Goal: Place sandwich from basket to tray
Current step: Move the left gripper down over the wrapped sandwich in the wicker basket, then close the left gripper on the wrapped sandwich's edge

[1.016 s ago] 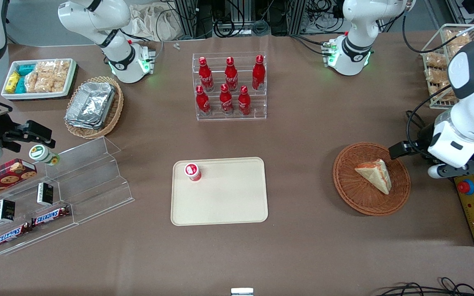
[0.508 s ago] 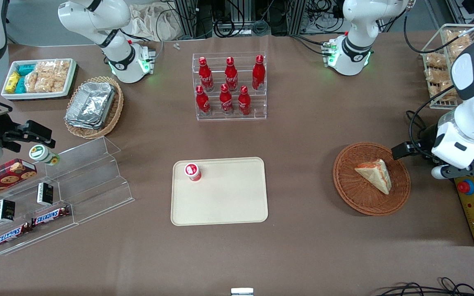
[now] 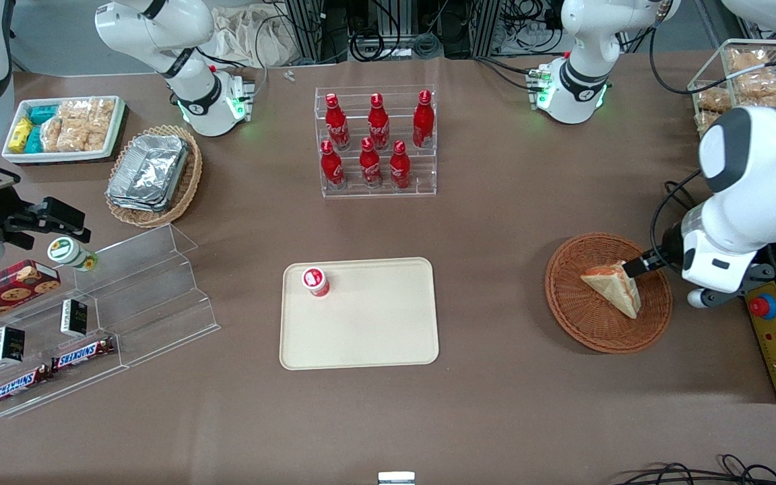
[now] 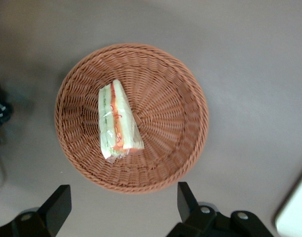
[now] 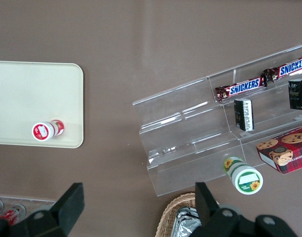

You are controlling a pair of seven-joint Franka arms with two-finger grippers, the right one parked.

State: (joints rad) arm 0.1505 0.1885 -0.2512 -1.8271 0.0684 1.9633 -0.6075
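Above the basket, jaws: I see my gripper (image 4: pixel 122 207) with both fingers (image 4: pixel 58 205) spread wide and nothing between them; it hangs over the basket's rim at the working arm's end of the table.

Gripper from the front: I catch only a dark fingertip of it (image 3: pixel 637 265), poking out from the white wrist just beside the sandwich's upper corner; whether it touches the wrap I cannot tell.

Sandwich: I find the sandwich (image 3: pixel 613 288) lying on its side in the basket, a pale wedge in clear wrap; my wrist camera shows its red and green filling edge (image 4: pixel 116 120) facing up.

Basket: I read the basket (image 3: pixel 580 316) as round, reddish-brown wicker, resting on the brown table (image 3: pixel 496 222), with the sandwich as its only load.

Tray: I place the tray (image 3: pixel 374 330) well apart from the basket, toward the middle of the table; it is beige with rounded corners.

Small cup: I see a red-lidded cup (image 3: pixel 315 281) standing in the tray, near a corner on the side farther from the front camera.

Bottle rack: I count six red bottles (image 3: pixel 370 160) in a clear stepped rack, farther from the front camera than the tray.

Bagged snacks: I see a wire basket of golden snacks (image 3: pixel 752 81) farther from the front camera than the working arm.
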